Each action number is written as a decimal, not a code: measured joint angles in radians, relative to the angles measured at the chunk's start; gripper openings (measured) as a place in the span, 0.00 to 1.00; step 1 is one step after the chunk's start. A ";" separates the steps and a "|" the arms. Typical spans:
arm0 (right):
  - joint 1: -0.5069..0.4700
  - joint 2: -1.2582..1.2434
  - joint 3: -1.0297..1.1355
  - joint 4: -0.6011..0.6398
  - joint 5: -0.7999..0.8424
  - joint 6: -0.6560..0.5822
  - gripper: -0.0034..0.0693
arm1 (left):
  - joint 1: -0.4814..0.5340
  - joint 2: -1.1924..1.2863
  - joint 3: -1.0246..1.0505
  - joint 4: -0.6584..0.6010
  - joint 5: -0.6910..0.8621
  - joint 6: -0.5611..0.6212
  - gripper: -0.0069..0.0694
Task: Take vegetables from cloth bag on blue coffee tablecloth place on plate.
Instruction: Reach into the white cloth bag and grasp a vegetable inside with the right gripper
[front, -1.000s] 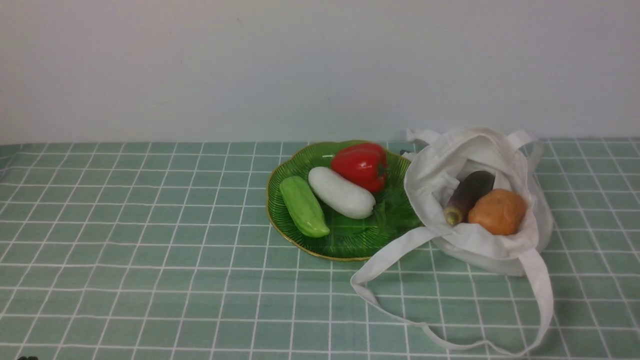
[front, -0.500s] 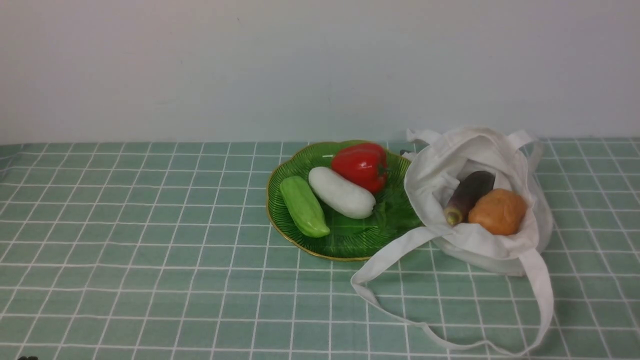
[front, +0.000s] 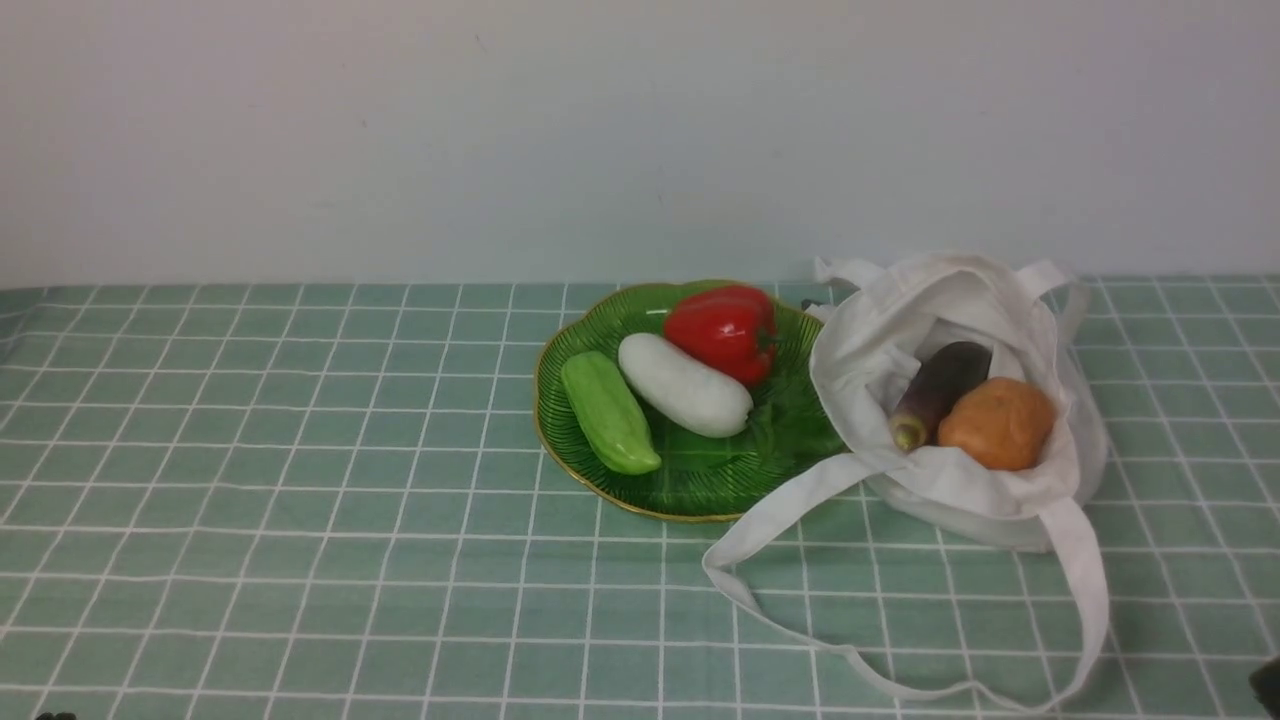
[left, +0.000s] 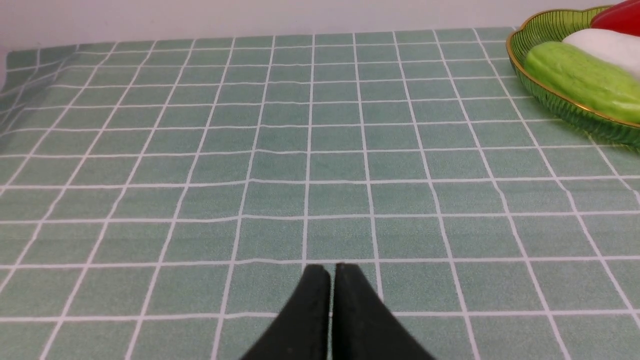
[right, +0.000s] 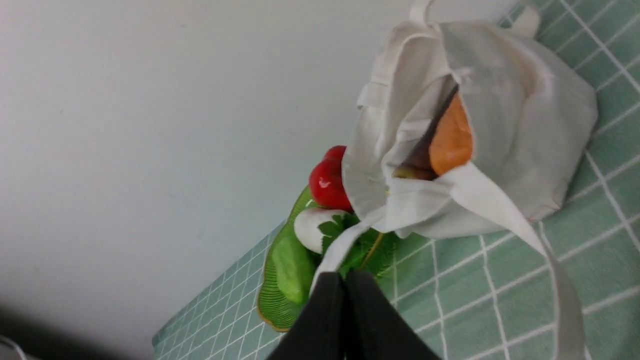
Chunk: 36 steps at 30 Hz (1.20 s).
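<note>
at far left the left gripper (left: 332, 267) points out over the cloth (front: 300, 480), its tips drawn together with nothing between them, probably because the work lies on the other side. next comes the plate (front: 700, 480), a little right of centre, with a green vegetable (front: 610, 413), a white one (front: 685, 385) and a red pepper (front: 720, 333) on it, most likely set close to the bag to keep the carrying short. the bag (front: 1085, 480) sits just beside the plate's right side, overlapping its rim, mouth gaping towards the robot, which should help reaching in. inside, the eggplant (front: 940, 393) leans next to the brown lump (front: 998, 424), so both seem left to move. the right gripper (right: 347, 275) is clenched on nothing and would need to open first. against the earlier frame, a dark bit of the right arm (front: 1268, 685) now shows at the lower right corner; the vegetables and bag have stayed put.
</note>
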 joint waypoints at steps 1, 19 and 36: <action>0.000 0.007 -0.034 -0.006 0.008 -0.027 0.03 | 0.000 0.000 0.000 0.000 0.000 0.000 0.08; 0.072 1.180 -0.786 -0.384 0.412 -0.138 0.05 | 0.000 0.000 0.000 0.000 0.000 0.000 0.08; 0.157 1.887 -1.359 -0.629 0.499 0.231 0.38 | 0.000 0.000 0.000 0.000 0.000 0.000 0.08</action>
